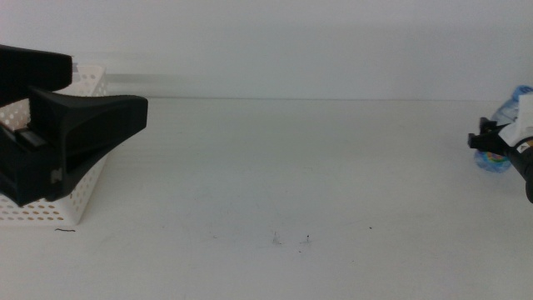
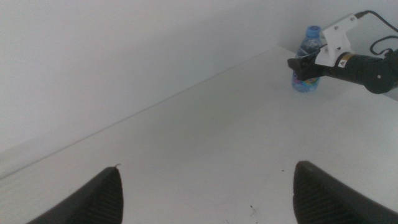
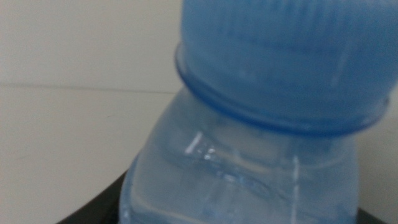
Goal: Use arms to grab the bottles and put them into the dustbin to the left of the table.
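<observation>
The desk (image 1: 300, 183) is wide, white and plain, with a few tiny dark specks near its front edge. At its left end stands the bin (image 1: 87, 83) — a white basket with rows of small round holes in its walls. The left arm (image 1: 50, 137), black and blocky, hangs in front of and above the bin, hiding most of it. Its tool (image 2: 208, 196) is spread wide, with only bare desk between the two jaws.

At the far right edge, the right tool (image 1: 485, 140) sits at a clear bottle (image 2: 306, 62) with a blue cap (image 3: 292, 56), which stands upright on the desk near the back wall. The left wrist view shows the dark jaws at the bottle's middle — whether they grip it or merely flank it, I cannot tell. The right wrist view is filled by the bottle's cap and shoulder, very close.
</observation>
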Motion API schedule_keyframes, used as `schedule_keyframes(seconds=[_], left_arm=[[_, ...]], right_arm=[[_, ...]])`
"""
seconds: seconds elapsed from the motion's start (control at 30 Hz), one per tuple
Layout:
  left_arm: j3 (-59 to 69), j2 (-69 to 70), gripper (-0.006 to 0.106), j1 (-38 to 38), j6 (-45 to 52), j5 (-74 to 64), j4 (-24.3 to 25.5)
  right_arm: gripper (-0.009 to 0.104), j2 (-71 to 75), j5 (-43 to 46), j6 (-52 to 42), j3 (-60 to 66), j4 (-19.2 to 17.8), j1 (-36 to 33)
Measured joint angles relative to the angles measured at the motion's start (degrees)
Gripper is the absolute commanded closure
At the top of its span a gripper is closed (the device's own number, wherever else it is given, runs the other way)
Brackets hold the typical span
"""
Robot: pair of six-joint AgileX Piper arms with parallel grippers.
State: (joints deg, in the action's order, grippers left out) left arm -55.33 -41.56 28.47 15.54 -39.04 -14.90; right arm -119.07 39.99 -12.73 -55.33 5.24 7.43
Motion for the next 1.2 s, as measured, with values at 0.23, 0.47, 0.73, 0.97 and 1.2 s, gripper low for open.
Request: schedule_keyframes(seconds=[0.23,0.47,0.73,0.97,1.2], left_arm=[[0.00,0.00,0.007,0.00,0.00,0.00,0.00],[0.00,0.00,0.007,0.00,0.00,0.00,0.00],[0.00,0.00,0.007,0.00,0.00,0.00,0.00],[0.00,0.00,0.007,0.00,0.00,0.00,0.00],[0.00,0.00,0.007,0.00,0.00,0.00,0.00]], right_arm=[[0.097,7.85,-6.54,1.70,0.21,-9.55,-8.68],[0.097,11.43,-5.03,8.32,-1.81,-12.70,-23.84],[0.097,2.55,-5.87,10.72,-10.35,-14.57,-37.34],[0.097,-5.44,-5.96,12.09,-18.67,-14.57,-40.96],[0.097,-8.74,-6.35,12.73,-20.26,-14.69,-41.59]])
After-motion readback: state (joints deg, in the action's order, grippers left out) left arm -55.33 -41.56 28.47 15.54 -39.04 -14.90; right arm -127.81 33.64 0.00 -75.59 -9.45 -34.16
